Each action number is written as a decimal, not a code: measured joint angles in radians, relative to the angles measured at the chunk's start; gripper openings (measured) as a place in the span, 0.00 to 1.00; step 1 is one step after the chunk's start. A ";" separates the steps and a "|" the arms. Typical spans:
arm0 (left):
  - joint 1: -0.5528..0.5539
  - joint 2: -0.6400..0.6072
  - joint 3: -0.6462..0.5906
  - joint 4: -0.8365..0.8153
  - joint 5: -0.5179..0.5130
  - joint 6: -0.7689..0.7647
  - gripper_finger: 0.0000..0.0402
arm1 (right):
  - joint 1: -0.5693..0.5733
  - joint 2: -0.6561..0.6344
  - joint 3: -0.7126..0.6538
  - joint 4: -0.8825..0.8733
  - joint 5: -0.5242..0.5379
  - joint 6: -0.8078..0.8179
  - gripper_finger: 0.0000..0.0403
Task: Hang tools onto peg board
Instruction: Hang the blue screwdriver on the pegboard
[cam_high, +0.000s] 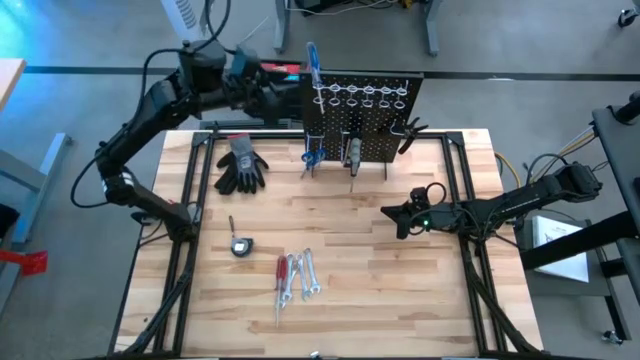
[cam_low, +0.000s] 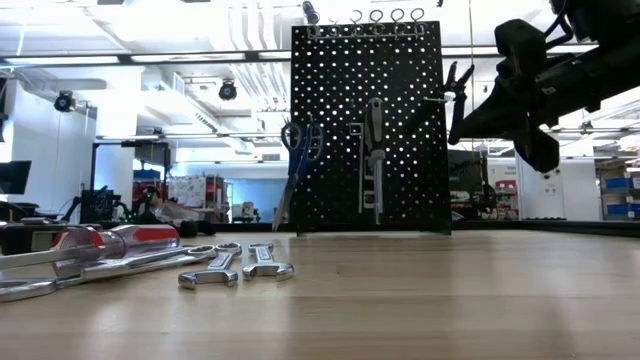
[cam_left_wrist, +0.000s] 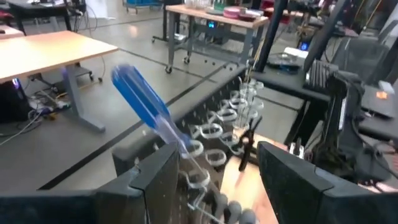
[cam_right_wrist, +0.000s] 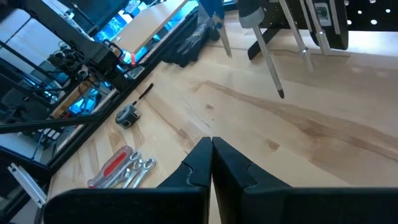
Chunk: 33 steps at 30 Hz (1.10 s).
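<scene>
The black peg board (cam_high: 365, 110) stands upright at the table's far edge. A blue-handled screwdriver (cam_high: 312, 60) stands tilted with its shaft through the leftmost ring hook (cam_left_wrist: 198, 149) on the board's top row. My left gripper (cam_left_wrist: 217, 180) is open to the left of the board's top left corner, with nothing between its fingers. Blue-handled scissors (cam_low: 295, 160), a silver tool (cam_low: 375, 150) and dark pliers (cam_low: 455, 95) hang on the board. My right gripper (cam_right_wrist: 211, 155) is shut and empty above the table's right half (cam_high: 400, 215). I cannot tell whether a finger of my left gripper touches the blue screwdriver's shaft (cam_left_wrist: 186, 152). The screwdriver rests in the ring hook, handle up and tilted.
A red-handled screwdriver (cam_high: 282, 275) and silver wrenches (cam_high: 306, 275) lie near the table's front middle. A small tape measure (cam_high: 240, 245) and a short dark tool (cam_high: 231, 223) lie to their left. Grey-black gloves (cam_high: 241, 165) lie at the back left.
</scene>
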 joint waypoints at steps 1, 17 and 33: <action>-0.010 -0.014 -0.022 0.005 -0.005 0.000 0.51 | 0.000 0.000 0.000 0.000 0.002 -0.005 0.01; -0.247 -0.241 -1.010 1.120 -0.393 -0.113 0.51 | 0.002 0.000 0.001 0.000 0.078 -0.047 0.01; -0.228 -0.014 -0.792 0.973 -0.466 -0.095 0.51 | 0.020 0.000 0.000 -0.003 0.071 -0.053 0.01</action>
